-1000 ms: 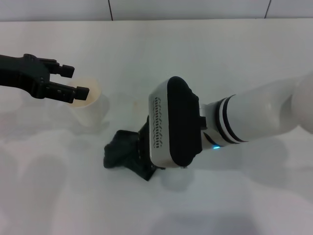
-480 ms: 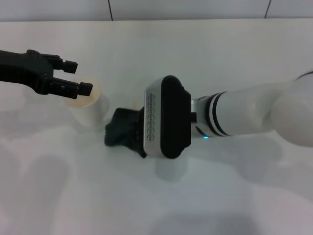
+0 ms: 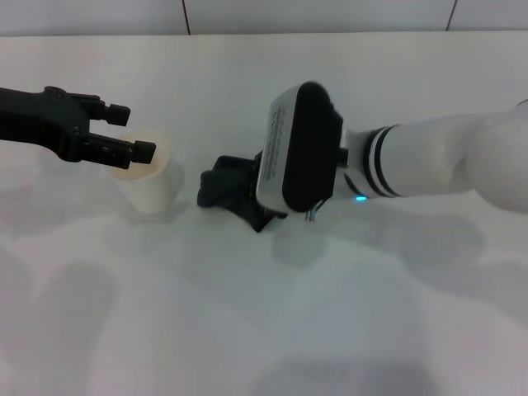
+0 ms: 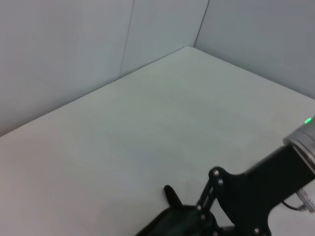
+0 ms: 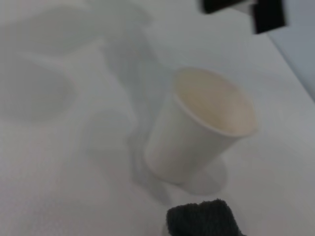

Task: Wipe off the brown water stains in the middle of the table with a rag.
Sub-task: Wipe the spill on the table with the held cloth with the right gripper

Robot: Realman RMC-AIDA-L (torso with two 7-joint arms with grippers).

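At far left, the left gripper (image 3: 132, 132) hangs over the white paper cup (image 3: 147, 177), its two black fingers parted with nothing between them, just above the cup's pale-orange-filled mouth. The cup stands upright on the glossy white table (image 3: 247, 330).

Just beside the cup, toward the middle of the table, lies the dark rag (image 3: 231, 188), bunched and pressed to the surface under the right arm's bulky wrist housing. The right gripper (image 3: 256, 194) reaches in from the right side. Its fingers are hidden beneath the housing and the cloth, but they are most likely closed on the rag, which sits right at the tip.

The brown water stains are not visible in any view. Judging by the task, they likely lie under or right beside the rag in the middle of the table, or may already be lifted. The right arm is plainly the nearer one for any further wiping. The rag's long side runs roughly across the table, between cup and wrist, so a stroke toward the cup has little room before touching it.

The right wrist view shows what the head view cannot: the cup's full side wall and the rag's rounded edge (image 5: 204, 219) close to its base, apart but near. The left wrist view shows only bare table and the right arm's black linkage over the dark cloth.
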